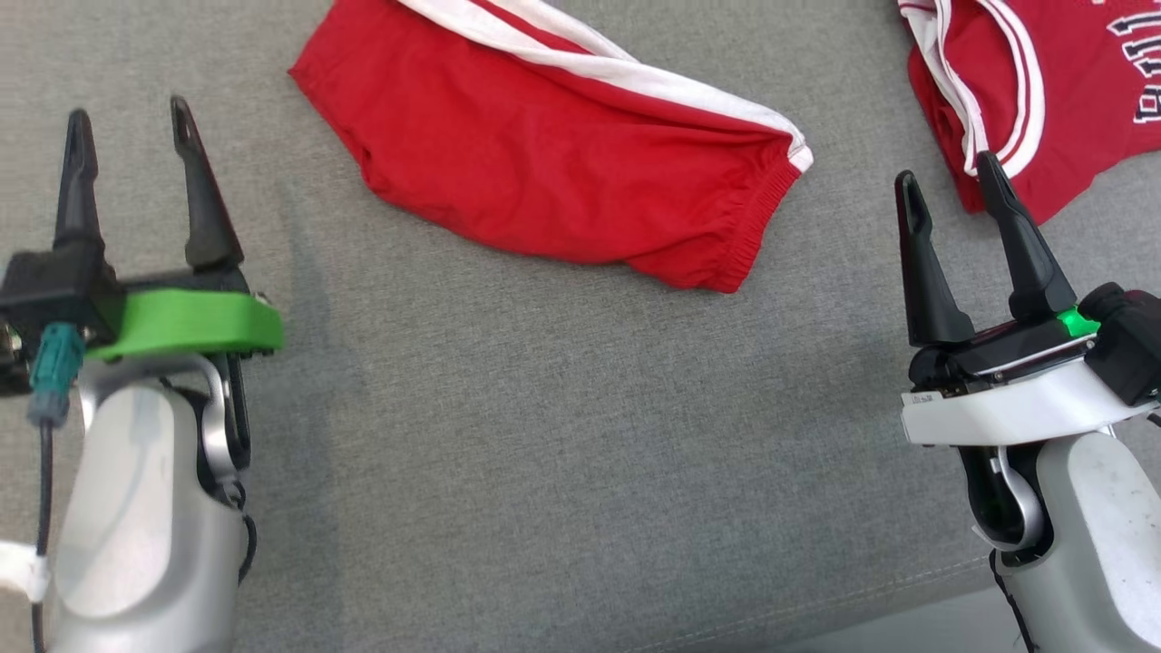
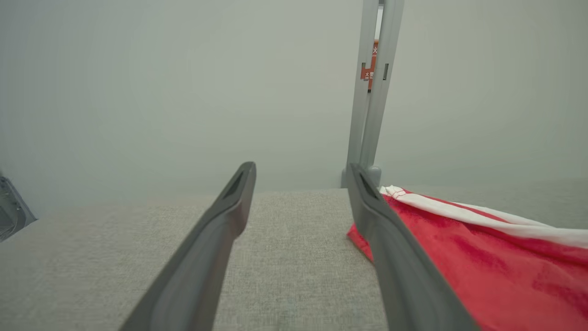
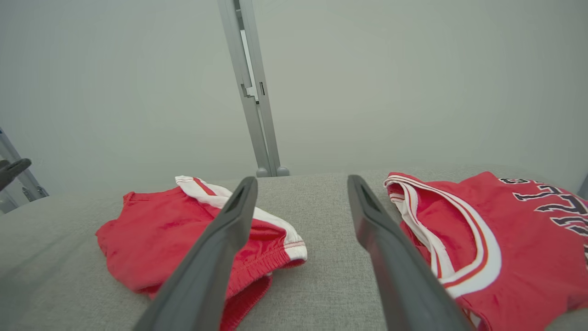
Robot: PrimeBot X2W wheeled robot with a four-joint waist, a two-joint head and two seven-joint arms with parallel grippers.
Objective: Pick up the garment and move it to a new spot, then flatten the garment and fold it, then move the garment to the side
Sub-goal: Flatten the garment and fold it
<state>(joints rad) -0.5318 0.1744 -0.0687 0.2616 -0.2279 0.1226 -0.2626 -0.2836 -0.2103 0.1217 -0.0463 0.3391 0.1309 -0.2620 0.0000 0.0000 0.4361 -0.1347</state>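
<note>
- The left gripper (image 1: 131, 113) stood at the lower left of the head view, above the grey fabric surface (image 1: 544, 435). Its two dark fingers pointed up the picture, spread apart with nothing between them.
- A green collar (image 1: 190, 322) sat at the base of those fingers, and a teal plug (image 1: 50, 363) with a dark cable hung at its outer side.
- In the left wrist view the left gripper (image 2: 301, 170) had its jaws wide and bare cloth between them. The red shorts (image 2: 482, 257) lay just past its right finger, on the grey fabric surface (image 2: 285, 257).
- The red shorts (image 1: 562, 154), trimmed with a white side stripe, lay flat on the surface in the upper middle of the head view. They were between the two grippers and further out than both. The elastic waistband faced the right gripper, and neither gripper touched the shorts.
- In the right wrist view the red shorts (image 3: 156, 234) lay to the left of the fingers. A grey metal post (image 3: 255, 92) rose behind the surface's far edge.
- The right gripper (image 1: 947, 170) stood at the lower right, open and empty. Its right fingertip overlapped the edge of the red jersey (image 1: 1070, 91); whether it touched the cloth could not be told.
- The red jersey, with white trim and dark lettering, lay at the upper right corner, apart from the shorts.
- In the right wrist view the right gripper (image 3: 302, 180) framed bare cloth, and the red jersey (image 3: 528, 239) lay to its right.
</note>
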